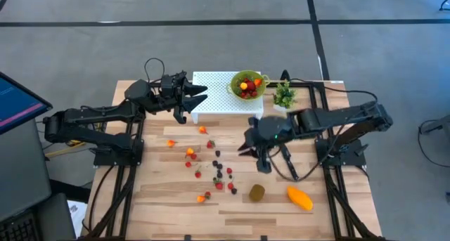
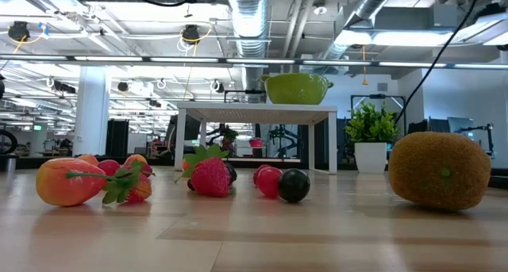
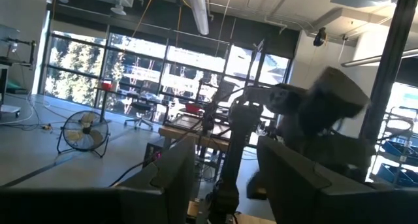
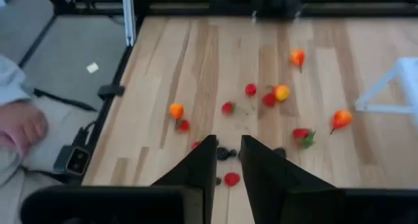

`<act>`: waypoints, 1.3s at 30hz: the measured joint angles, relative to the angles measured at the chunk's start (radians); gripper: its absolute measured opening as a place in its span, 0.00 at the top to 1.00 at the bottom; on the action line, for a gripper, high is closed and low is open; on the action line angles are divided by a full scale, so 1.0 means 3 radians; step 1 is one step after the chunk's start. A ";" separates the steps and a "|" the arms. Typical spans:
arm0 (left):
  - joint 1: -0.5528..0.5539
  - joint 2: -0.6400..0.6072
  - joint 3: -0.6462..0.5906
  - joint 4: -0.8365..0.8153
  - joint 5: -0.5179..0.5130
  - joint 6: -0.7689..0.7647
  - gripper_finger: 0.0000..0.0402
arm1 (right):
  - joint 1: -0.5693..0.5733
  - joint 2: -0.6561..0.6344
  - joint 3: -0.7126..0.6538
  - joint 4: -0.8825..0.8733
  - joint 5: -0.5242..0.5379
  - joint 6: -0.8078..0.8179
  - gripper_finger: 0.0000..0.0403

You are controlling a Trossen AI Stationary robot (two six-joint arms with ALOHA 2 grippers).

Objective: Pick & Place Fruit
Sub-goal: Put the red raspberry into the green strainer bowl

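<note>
The right gripper (image 1: pixel 244 148) hangs over small fruit pieces (image 1: pixel 216 172) scattered mid-table (image 1: pixel 169 213), jaws narrowly parted and empty; the left gripper (image 1: pixel 200 90), jaws partly open, waits beside the white stand (image 1: pixel 218 107). To pick cleanly, centre one dark berry (image 4: pixel 226 153) between the jaws before clenching.

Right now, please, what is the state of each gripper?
Left gripper: open, holding nothing, beside the white stand.
Right gripper: open by a narrow gap, holding nothing, above the scattered fruit.
</note>
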 joint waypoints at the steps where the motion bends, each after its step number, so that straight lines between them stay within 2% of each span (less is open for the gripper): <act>1: -0.0001 0.0000 0.0000 0.0000 0.0000 0.0000 0.60 | 0.0058 0.0034 -0.0001 -0.0021 0.0061 0.0029 0.85; 7: 0.0000 0.0000 0.0000 0.0000 0.0000 0.0000 0.60 | 0.0277 0.0365 -0.0003 -0.0045 0.0393 0.0130 0.86; 15: 0.0000 0.0000 0.0000 0.0000 0.0000 0.0000 0.60 | 0.0296 0.0803 -0.0004 -0.0499 0.0402 0.0509 0.87; 21: 0.0000 0.0000 0.0001 0.0000 0.0000 0.0000 0.60 | 0.0294 0.1027 -0.0001 -0.0578 0.0402 0.0575 0.87; 32: 0.0000 -0.0001 0.0000 0.0001 0.0000 0.0000 0.60 | 0.0243 0.1186 -0.0009 -0.0538 0.0503 0.0964 0.87; 39: 0.0000 -0.0001 0.0001 0.0000 0.0000 0.0000 0.60 | 0.0226 0.1249 -0.0002 -0.0359 0.0569 0.0891 0.86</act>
